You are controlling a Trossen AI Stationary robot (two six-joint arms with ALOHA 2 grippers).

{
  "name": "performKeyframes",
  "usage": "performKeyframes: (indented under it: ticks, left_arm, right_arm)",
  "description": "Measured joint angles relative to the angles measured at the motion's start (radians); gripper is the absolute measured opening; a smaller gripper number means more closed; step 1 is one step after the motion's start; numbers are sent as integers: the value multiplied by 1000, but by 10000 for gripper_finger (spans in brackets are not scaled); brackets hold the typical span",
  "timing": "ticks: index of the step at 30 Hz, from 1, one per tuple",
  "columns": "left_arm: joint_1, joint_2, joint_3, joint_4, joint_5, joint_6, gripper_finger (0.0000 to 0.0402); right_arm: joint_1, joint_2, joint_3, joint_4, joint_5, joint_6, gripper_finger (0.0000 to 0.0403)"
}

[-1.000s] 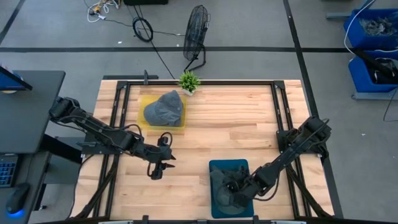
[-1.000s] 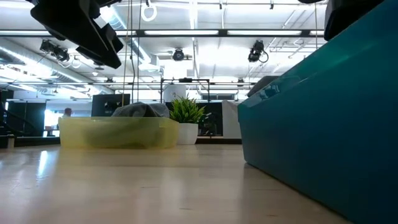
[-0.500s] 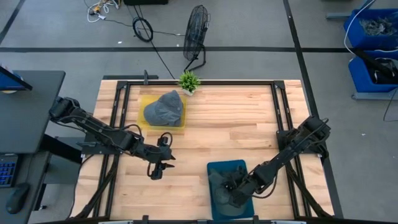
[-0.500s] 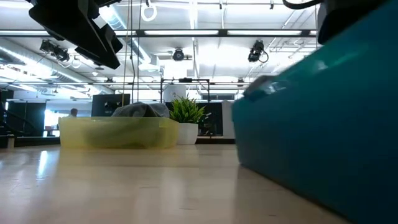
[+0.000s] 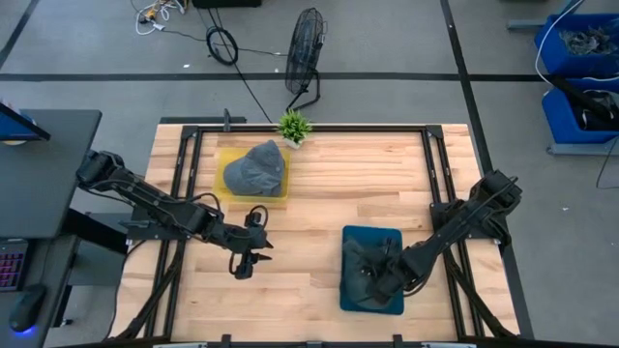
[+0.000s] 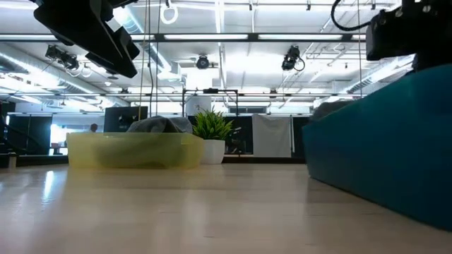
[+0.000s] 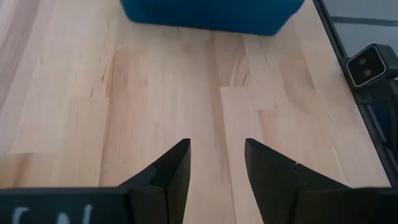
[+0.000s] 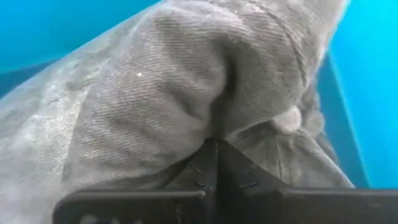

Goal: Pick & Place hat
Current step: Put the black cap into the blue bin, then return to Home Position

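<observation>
A grey denim hat [image 5: 366, 265] lies inside a blue bin [image 5: 389, 296] at the table's near right. My right gripper [image 5: 375, 275] reaches down into that bin and is shut against the hat [image 8: 186, 93]. A second grey hat [image 5: 254, 169] rests in a yellow bin [image 5: 224, 194] at the far left. My left gripper [image 5: 246, 267] hangs open above bare wood at the near left, with nothing between its fingers [image 7: 177, 163]. My right gripper presses against a bunched fold of the hat's cloth [image 8: 211, 127] with its two shut fingers. It comes at the fold steeply from above. The blue walls of the bin surround the hat. I cannot tell whether the hat is lifted off the bin's floor.
A small potted plant [image 5: 293, 126] stands at the far edge beside the yellow bin [image 6: 134, 152]. Black frame rails run along the table's left and right sides. Bare wood lies between the two bins, and a floor fan stands beyond the far edge.
My right gripper has gone mostly toward the table's far edge, a little to the right and a little up, still shut against the hat. The blue bin has slid with it mostly toward the far edge and a little to the right, and turned slightly.
</observation>
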Motion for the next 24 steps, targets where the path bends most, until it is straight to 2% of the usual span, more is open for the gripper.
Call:
performKeyframes:
  ticks: [3, 6, 11, 16, 19, 24]
  left_arm:
    - [0, -4, 0, 10, 0, -2, 156]
    - [0, -22, 6, 17, 0, -2, 156]
    - [0, -79, 53, -27, 0, -2, 156]
    - [-6, -154, 163, -204, -6, 6, 156]
    - [-25, -214, 247, -320, -99, 29, 155]
    - [-82, -340, 366, -345, -319, 118, 155]
  right_arm:
    - [1, -36, 11, 2, -91, -33, 21]
    - [3, -84, 36, -31, -116, -35, 36]
    - [0, -178, 73, -117, -69, -34, 60]
    - [0, -276, 116, -126, -39, -51, 77]
    - [5, -337, 154, -123, 55, -127, 79]
    - [25, -449, 223, -110, 343, -366, 73]
